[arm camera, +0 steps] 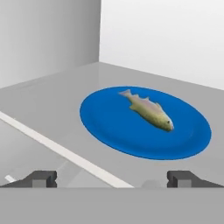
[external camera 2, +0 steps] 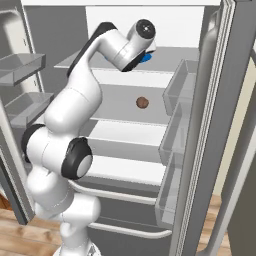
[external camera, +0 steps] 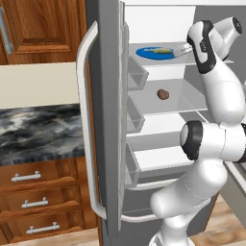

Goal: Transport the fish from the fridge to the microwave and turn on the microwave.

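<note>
I am reaching for the fish, which lies on the blue plate on the fridge's top shelf. My claw is spread wide and empty. Next I must advance, centre over it, then clench.

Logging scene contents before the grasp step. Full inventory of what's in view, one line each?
fridge: 1, grey, white inside, doors open, curved light-grey handle
fish: 1, pale yellowish-olive, lying on the plate, top shelf
plate: 1, blue, round, top shelf
brown lump: 1, small, round, second shelf
door bins: several, clear, stacked on the open doors
counter: 1, dark marbled top, left of the fridge
drawers: 3 visible, wood with light bar handles, under the counter
upper cabinet: 1, wood, above the counter
gripper: 1, dark fingertips, open, short of the plate, holding nothing
</note>
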